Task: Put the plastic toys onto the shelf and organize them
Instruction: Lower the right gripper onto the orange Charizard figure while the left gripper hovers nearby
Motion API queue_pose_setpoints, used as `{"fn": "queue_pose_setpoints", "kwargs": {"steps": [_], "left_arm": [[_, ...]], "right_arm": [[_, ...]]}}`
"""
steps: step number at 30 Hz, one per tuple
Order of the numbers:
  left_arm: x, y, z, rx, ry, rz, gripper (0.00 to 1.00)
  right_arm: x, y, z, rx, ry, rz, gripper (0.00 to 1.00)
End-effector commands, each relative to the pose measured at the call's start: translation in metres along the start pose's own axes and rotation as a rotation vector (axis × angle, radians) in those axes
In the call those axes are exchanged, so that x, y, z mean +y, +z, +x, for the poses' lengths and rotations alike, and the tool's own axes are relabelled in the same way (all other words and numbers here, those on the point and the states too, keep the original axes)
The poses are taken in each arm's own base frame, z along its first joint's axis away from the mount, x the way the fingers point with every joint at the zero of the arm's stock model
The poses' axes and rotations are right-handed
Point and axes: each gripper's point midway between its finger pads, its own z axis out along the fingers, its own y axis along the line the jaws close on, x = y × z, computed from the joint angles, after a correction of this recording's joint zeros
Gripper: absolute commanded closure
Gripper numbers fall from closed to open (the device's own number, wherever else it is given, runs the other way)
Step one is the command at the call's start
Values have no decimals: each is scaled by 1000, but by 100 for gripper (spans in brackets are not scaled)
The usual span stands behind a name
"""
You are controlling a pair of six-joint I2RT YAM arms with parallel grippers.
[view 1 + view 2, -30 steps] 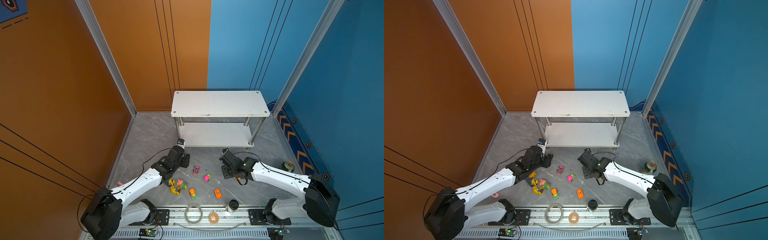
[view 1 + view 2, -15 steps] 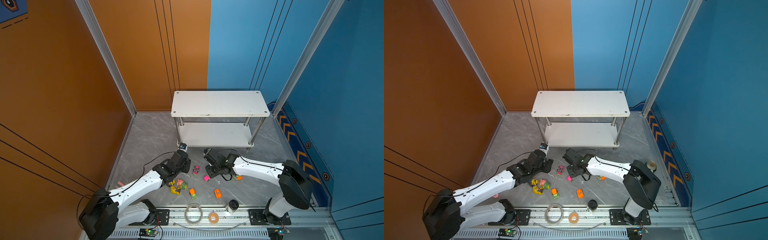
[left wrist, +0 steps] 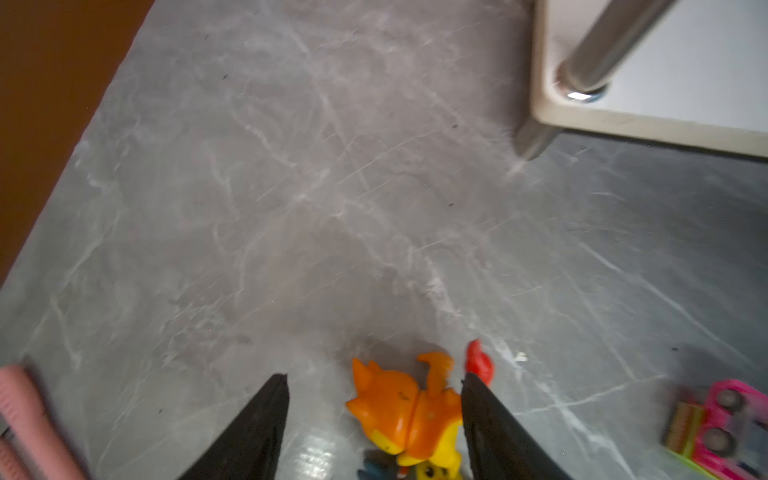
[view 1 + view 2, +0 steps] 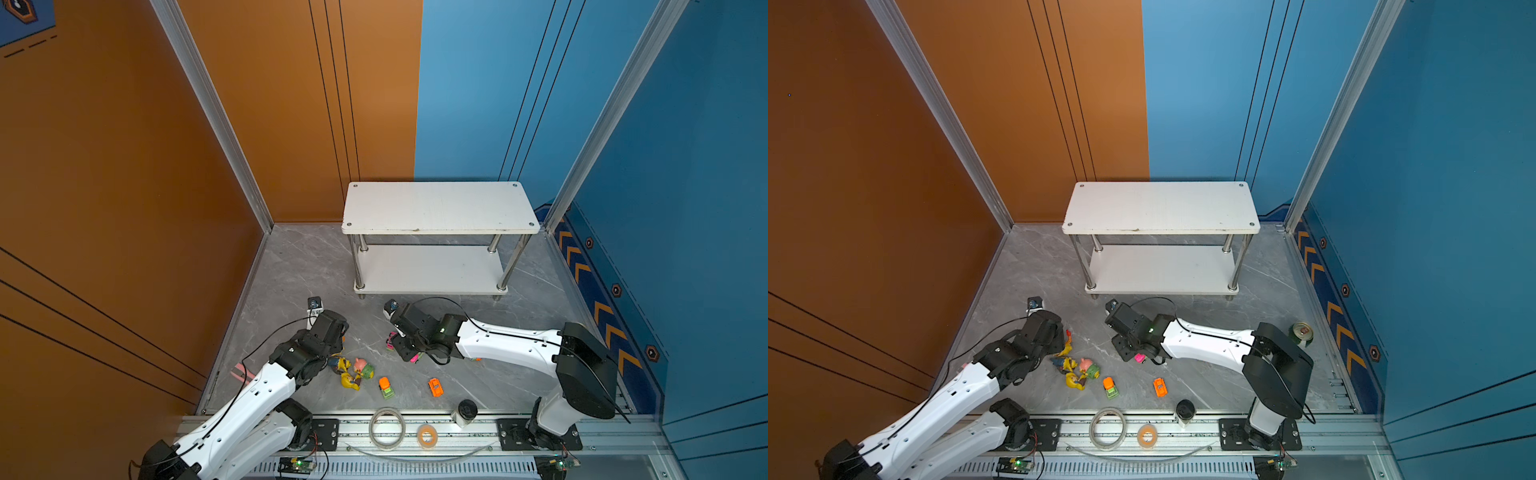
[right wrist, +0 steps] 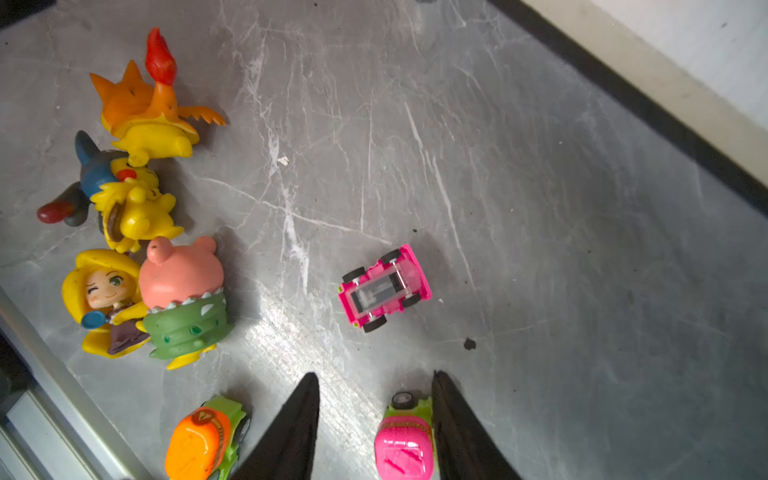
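The white two-tier shelf (image 4: 440, 208) stands at the back with both boards bare. My left gripper (image 3: 374, 376) is open low over the floor. An orange figurine (image 3: 399, 407) lies between its jaws, against one finger. My right gripper (image 5: 376, 374) is open too, with a pink-and-lime car (image 5: 405, 440) between its jaws, close to one finger. A pink racing car (image 5: 384, 286) lies just beyond. Three more figurines (image 4: 351, 372) lie in a cluster, with an orange-and-lime car (image 4: 385, 386) and an orange car (image 4: 435, 387) to their right.
Two tape rolls (image 4: 387, 428) and a dark-capped cup (image 4: 465, 411) sit on the front rail. A green can (image 4: 1302, 332) stands by the right wall, behind the right arm. A pink strip (image 4: 241, 372) lies at the left wall. The shelf's chrome post (image 3: 615, 50) is close ahead of the left gripper.
My right arm has swung left from the right side to the pink cars in the middle. My left gripper has shifted slightly left over the orange figurine and opened a little wider.
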Motion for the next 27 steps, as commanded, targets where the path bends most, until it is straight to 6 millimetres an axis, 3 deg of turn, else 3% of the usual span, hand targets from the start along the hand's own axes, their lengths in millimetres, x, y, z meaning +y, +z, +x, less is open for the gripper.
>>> {"fn": "queue_pose_setpoints", "kwargs": {"steps": [1,6,11,15,21,27], "left_arm": [[27,3,25,75,-79,-64,35],[42,6,26,50,-241,-44,37],[36,10,24,23,-396,94,34],[42,13,26,10,-496,128,34],[40,23,33,44,-552,164,39],[28,33,36,90,-558,214,9]], "right_arm": [[5,-3,-22,-55,-77,55,53],[35,13,-43,-60,-112,24,53],[73,32,-66,-74,-124,-38,49],[100,50,-77,-76,-151,-65,46],[108,73,-81,-61,-149,-67,45],[111,86,-87,-65,-105,-71,45]]}}
